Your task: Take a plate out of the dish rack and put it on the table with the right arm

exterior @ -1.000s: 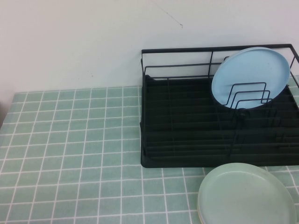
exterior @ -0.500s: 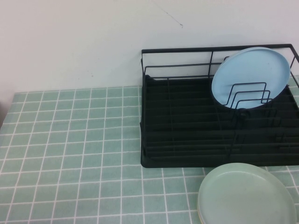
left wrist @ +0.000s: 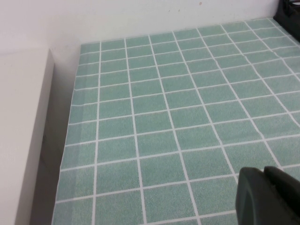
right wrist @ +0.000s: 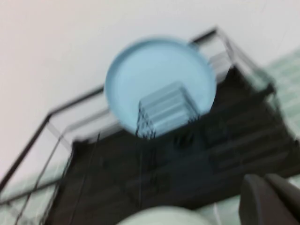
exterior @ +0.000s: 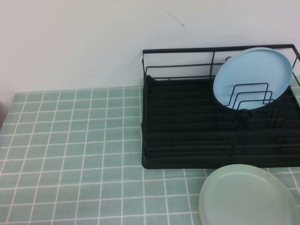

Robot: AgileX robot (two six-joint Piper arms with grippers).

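The light blue plate [exterior: 251,77] stands upright on edge between the wire dividers at the back right of the black dish rack [exterior: 187,140]. Neither gripper shows in the high view. In the right wrist view, the right gripper [right wrist: 266,180] is shut and empty. It hangs in front of the rack [right wrist: 154,173], apart from the light blue plate [right wrist: 159,79] farther back. In the left wrist view, the left gripper [left wrist: 264,172] is shut and empty, well above the green tiled table [left wrist: 164,108], far from the rack.
A pale green plate [exterior: 247,197] lies flat on the table just in front of the rack's right half; its rim also shows in the right wrist view [right wrist: 159,216]. A white wall stands behind the rack. A white ledge [left wrist: 21,131] borders the table's left edge.
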